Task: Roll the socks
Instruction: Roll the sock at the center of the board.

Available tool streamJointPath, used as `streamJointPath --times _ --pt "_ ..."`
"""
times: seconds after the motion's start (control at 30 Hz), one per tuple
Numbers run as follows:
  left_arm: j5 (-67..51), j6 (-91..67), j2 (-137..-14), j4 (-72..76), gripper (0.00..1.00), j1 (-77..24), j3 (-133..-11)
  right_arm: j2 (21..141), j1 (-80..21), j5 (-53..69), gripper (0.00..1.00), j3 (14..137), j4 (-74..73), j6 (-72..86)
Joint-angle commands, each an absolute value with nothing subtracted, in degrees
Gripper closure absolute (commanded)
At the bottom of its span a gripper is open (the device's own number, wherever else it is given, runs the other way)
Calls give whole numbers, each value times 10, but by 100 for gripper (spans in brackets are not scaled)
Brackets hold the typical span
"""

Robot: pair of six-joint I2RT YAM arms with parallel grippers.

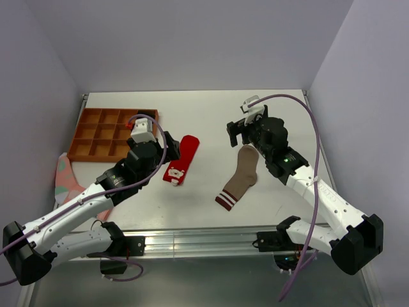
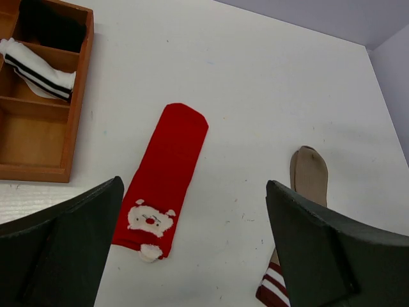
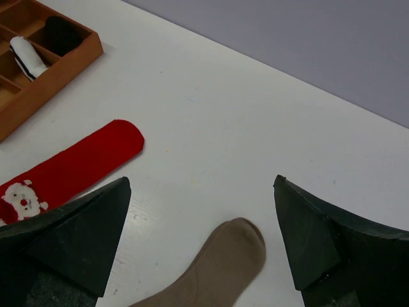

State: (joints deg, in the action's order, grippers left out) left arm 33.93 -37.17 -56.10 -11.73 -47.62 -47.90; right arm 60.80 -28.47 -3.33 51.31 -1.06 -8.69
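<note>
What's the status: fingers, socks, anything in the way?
Left gripper open by red sock, right gripper open by tan sock, neither holding. Socks flat, unrolled, apart. Nothing blocking; wooden divider tray sits far left.

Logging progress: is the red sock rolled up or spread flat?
Spread flat. The red sock lies full length on the table, rounded toe and patch end both showing, no fold or roll.

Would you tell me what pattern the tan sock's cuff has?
Maroon-and-white stripes on the cuff, clearest from the top view.
</note>
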Motion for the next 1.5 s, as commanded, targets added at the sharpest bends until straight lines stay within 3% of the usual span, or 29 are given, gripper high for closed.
streamJointPath --times 0.0,0.33,0.53,0.67,0.87,1.1,1.27,1.47 --pt "341 -379 -554 -108 1 -477 -483 592 -283 -33 0 522 4 -92" --pt "330 -372 -551 -108 1 -477 -485 602 -284 -21 0 533 -42 -110" --pt "348 -390 -572 -134 5 -466 -498 681 -305 41 16 584 -153 -115" --pt "332 -409 -555 -135 9 -447 -471 729 -397 4 21 576 -172 -133" --pt "273 -450 -493 -126 16 -345 -416 801 -476 8 28 580 -158 -136" --pt "277 -469 -471 -191 20 -223 -442 932 -549 26 32 644 -116 -144" --pt "265 -458 -475 -202 20 -186 -481 1009 -588 8 36 697 -83 -137" --pt "243 -432 -497 -202 19 -163 -520 1068 -599 -11 48 737 -62 -116"
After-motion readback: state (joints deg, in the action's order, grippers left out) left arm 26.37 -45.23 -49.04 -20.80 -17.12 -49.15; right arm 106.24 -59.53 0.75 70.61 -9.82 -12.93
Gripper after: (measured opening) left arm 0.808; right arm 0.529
